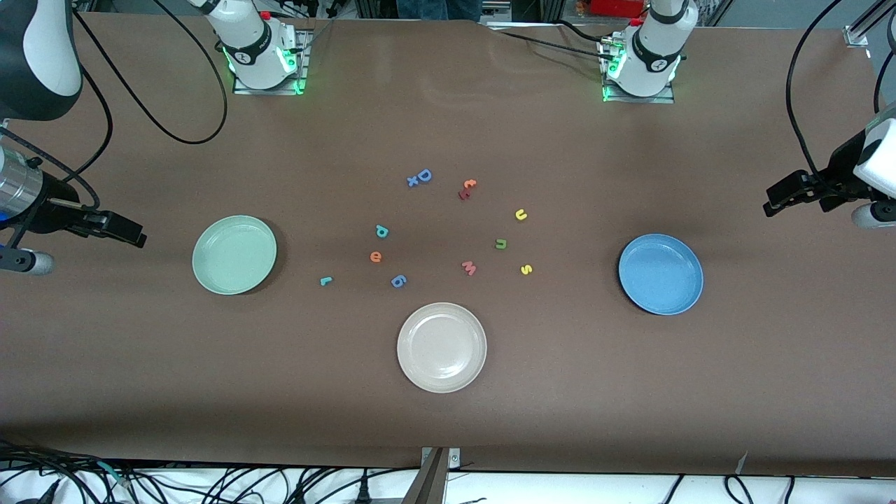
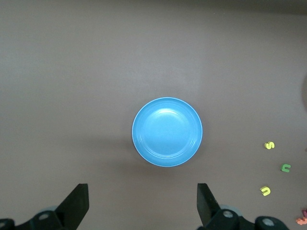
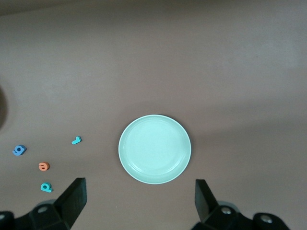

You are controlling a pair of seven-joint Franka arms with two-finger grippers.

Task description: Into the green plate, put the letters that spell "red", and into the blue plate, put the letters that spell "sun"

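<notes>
Brown cloth covers the whole table (image 1: 448,420), and nothing has been sorted yet: both target plates lie bare.

The green plate (image 1: 234,254) sits toward the right arm's end of the table, the blue plate (image 1: 661,274) toward the left arm's end, and a beige-white plate (image 1: 442,346) lies between them, closest to the front edge.

The letters are scattered about the table's middle. The teal r (image 1: 325,281), orange e (image 1: 376,256) and teal d (image 1: 381,230) lie on the green plate's side. The yellow s (image 1: 526,269), olive n (image 1: 500,243) and yellow u (image 1: 521,215) lie on the blue plate's side. A pink w (image 1: 469,267), a blue 6 (image 1: 398,281) and a blue capital D (image 1: 423,175) are distractors.

The right gripper (image 1: 119,229) hangs near the green plate, jaws apart and empty. The left gripper (image 1: 787,192) hangs near the blue plate, likewise spread and empty.

By my judgement the first pick is still ahead. It calls for a reach inward and a careful descent, since the letters are tiny and lie flat.
</notes>
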